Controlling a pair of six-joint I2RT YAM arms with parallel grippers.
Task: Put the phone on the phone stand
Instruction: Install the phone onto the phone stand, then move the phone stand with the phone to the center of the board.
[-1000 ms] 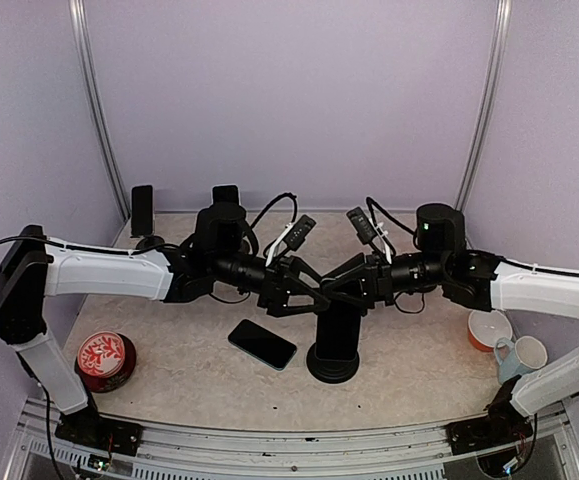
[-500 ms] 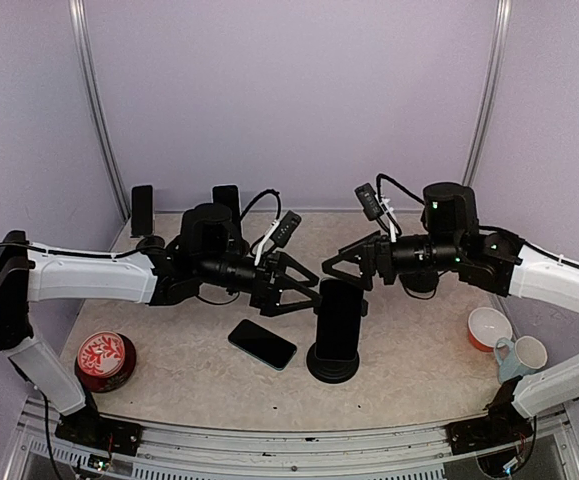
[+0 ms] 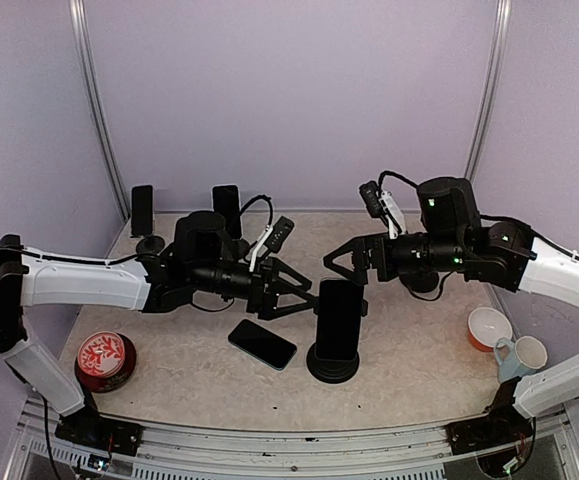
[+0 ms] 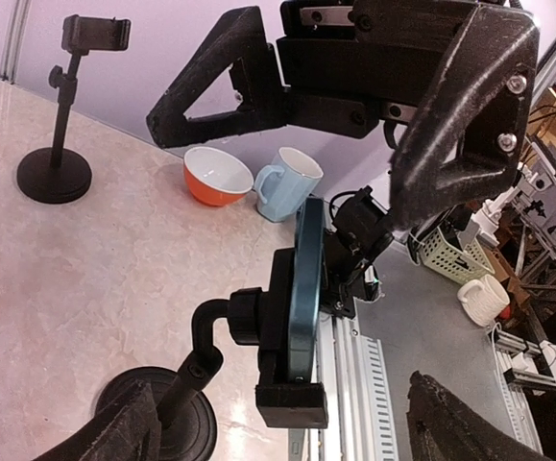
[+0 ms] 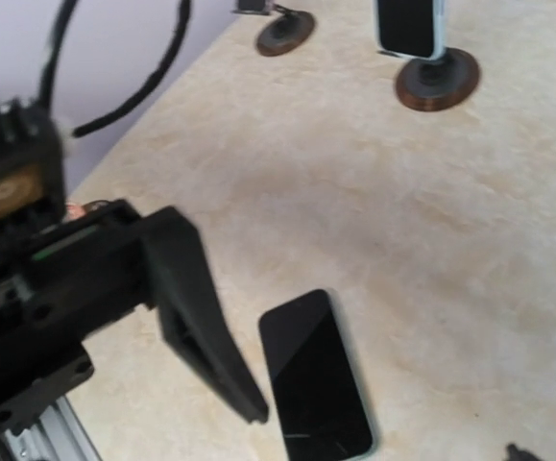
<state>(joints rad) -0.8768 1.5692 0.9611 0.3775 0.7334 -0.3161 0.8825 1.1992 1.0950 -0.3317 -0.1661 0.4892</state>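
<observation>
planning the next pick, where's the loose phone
Top view: the loose phone lies flat just left of the middle stand, near the left gripper.

The mottled beige bench (image 3: 419, 365) carried a loose phone (image 3: 262, 344) lying flat, a phone stand (image 3: 333, 368) just beside it, a red tin (image 3: 104, 360) at left, and an orange bowl (image 3: 489, 328) touching a pale mug (image 3: 520, 355) at right.

Phone stand (image 4: 201, 355) base cut off by the left wrist view's bottom edge, mounted phone (image 4: 308, 279) edge-on with its screen hidden, back phone (image 5: 410, 24) cropped at the top, second fingertip (image 5: 518, 449) of the right gripper (image 3: 341, 268) barely in frame, its near finger (image 5: 196, 317) blurred
</observation>
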